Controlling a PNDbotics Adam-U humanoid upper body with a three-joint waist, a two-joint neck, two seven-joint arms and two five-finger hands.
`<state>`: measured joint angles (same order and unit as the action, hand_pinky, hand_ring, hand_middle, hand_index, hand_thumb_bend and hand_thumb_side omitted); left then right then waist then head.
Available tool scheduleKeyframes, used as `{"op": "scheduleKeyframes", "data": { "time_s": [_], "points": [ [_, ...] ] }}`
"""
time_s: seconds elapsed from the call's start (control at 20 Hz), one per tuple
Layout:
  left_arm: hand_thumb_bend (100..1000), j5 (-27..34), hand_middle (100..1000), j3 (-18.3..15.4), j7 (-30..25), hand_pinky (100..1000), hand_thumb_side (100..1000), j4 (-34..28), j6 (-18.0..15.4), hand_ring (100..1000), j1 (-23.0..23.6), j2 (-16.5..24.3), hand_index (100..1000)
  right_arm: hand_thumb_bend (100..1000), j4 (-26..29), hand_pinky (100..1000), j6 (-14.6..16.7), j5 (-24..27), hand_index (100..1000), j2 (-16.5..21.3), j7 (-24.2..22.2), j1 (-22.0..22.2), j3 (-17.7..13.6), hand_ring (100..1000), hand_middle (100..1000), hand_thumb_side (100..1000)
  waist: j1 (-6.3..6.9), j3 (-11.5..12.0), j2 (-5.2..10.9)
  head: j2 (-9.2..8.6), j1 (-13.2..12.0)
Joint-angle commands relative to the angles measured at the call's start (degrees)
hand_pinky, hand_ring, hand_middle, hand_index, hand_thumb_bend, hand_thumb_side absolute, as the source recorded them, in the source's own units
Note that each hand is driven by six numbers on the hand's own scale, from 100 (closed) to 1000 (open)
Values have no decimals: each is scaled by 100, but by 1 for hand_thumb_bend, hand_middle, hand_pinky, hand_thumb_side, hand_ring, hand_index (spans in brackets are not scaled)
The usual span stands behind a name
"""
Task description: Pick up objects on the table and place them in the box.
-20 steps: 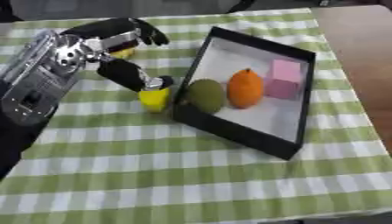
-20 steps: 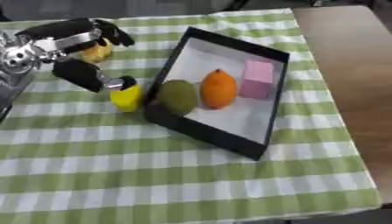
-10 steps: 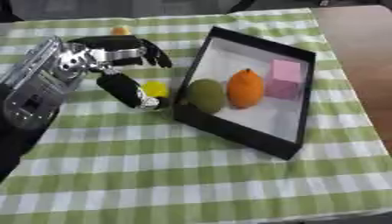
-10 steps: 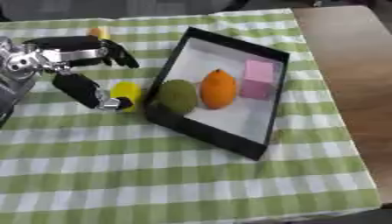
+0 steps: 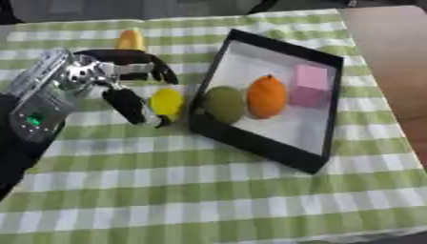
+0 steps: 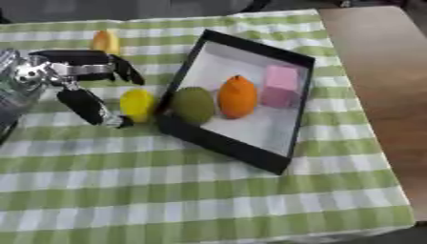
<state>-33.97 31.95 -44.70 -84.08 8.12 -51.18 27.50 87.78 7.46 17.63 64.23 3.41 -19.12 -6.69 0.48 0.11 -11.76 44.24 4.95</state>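
Observation:
A round yellow thing (image 5: 167,102) lies on the checked cloth just left of the black box (image 5: 260,144). My left hand (image 5: 106,80) is open beside it. Its thumb (image 5: 128,106) points down along the yellow thing's left side, close to it. The fingers (image 5: 140,62) stretch out above and behind the yellow thing, apart from it. In the box sit a green fruit (image 5: 223,104), an orange (image 5: 266,96) and a pink block (image 5: 310,86). A small orange-yellow thing (image 6: 103,41) lies at the back left, behind the hand. My right hand does not show.
The green-and-white checked cloth (image 5: 208,190) covers the table. Bare brown tabletop (image 6: 375,66) shows to the right of the cloth. The box lies askew, with its near corner toward the front right.
My left hand has come down and shifted; the thumb came off the top of the yellow thing and now lies down its left side. The yellow thing has stayed put.

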Motion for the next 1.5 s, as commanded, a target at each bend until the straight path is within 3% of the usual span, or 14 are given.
{"op": "scheduleKeyframes", "data": {
  "time_s": [0.05, 0.8, 1.1, 1.5],
  "points": [
    [448, -236, 818, -55, 153, 857, 271, 50, -109, 885, -102, -22, 882, 100, -26, 863, 22, -50, 834, 242, -5, -39, -84, 878, 761, 451, -86, -12, 119, -12, -19],
    [443, -593, 805, 42, 217, 847, 300, 511, -397, 868, -76, -257, 877, 100, -49, 863, 41, -63, 834, 194, -7, -47, -105, 879, 762, 460, -100, -58, 46, -12, -21],
    [325, -667, 784, 45, 260, 825, 187, 631, -453, 845, -63, -281, 872, 100, -59, 863, 49, -66, 834, 188, -13, -41, -104, 879, 763, 458, -106, -69, 39, -12, -19],
    [182, -735, 785, 34, 415, 812, 100, 667, -384, 829, -47, -292, 872, 100, -83, 864, 57, -92, 834, 179, -24, -11, -97, 880, 763, 462, -108, -82, 37, -12, -19]
  ]
}}
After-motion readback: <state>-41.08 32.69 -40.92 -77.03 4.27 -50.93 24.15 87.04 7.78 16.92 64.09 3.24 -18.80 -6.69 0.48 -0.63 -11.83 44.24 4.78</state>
